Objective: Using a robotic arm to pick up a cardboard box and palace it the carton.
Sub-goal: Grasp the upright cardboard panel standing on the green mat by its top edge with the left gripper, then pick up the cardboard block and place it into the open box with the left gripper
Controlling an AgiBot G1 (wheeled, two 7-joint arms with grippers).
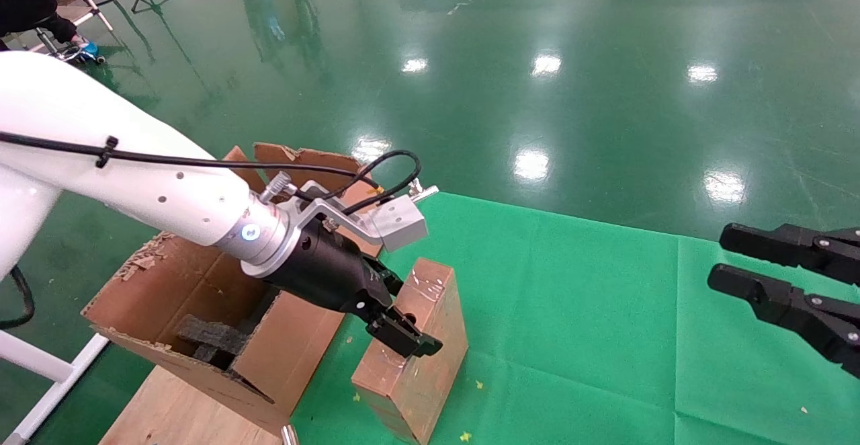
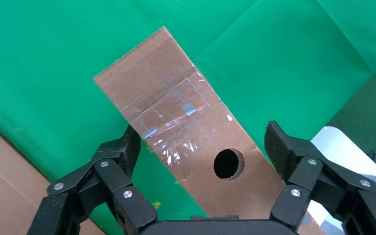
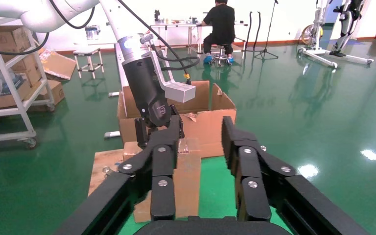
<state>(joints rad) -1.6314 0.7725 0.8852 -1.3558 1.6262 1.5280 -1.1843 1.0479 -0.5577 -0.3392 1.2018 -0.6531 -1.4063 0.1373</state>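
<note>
The white robotic arm's black linked-finger left gripper [image 1: 396, 327] is hovering with its fingers [image 2: 115, 161] spread wide, straddling the small narrow brown cardboard box [image 1: 416, 351] without clearly touching it. The box is standing on its long edge on the green cloth-covered table [image 1: 591, 337], taped face with the round hole [image 2: 226, 164] facing the gripper. Just beside it, on the robot's left, the large torn-edged corrugated carton [image 1: 201, 297] is gaping open, black foam [image 1: 208, 341] inside. The black right gripper [image 1: 752, 263] is hanging parked, fingers apart, well clear over open green cloth.
</note>
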